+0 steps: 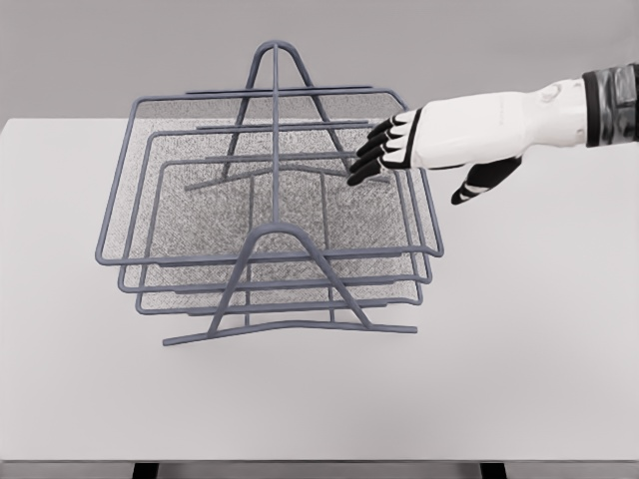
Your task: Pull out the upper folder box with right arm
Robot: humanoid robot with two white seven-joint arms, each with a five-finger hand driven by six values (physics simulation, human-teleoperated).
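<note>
A blue-grey wire folder rack (pixel 275 215) with three stacked mesh trays stands on the white table (pixel 519 329). The upper tray (pixel 160 180) is the widest, its rim running from the back left to the front right corner (pixel 436 249). My right hand (pixel 384 150) comes in from the right edge, fingers stretched out and spread. Its black fingertips (pixel 361 168) hover at the right side rim of the upper tray, near its back half; I cannot tell whether they touch it. The thumb (pixel 479 182) hangs below, outside the tray. The hand holds nothing.
The rack's A-shaped frame (pixel 278 75) rises at the back, and another A-shaped leg (pixel 290 279) stands at the front with a base bar (pixel 290 329) on the table. The table's front edge (pixel 319 461) runs along the bottom.
</note>
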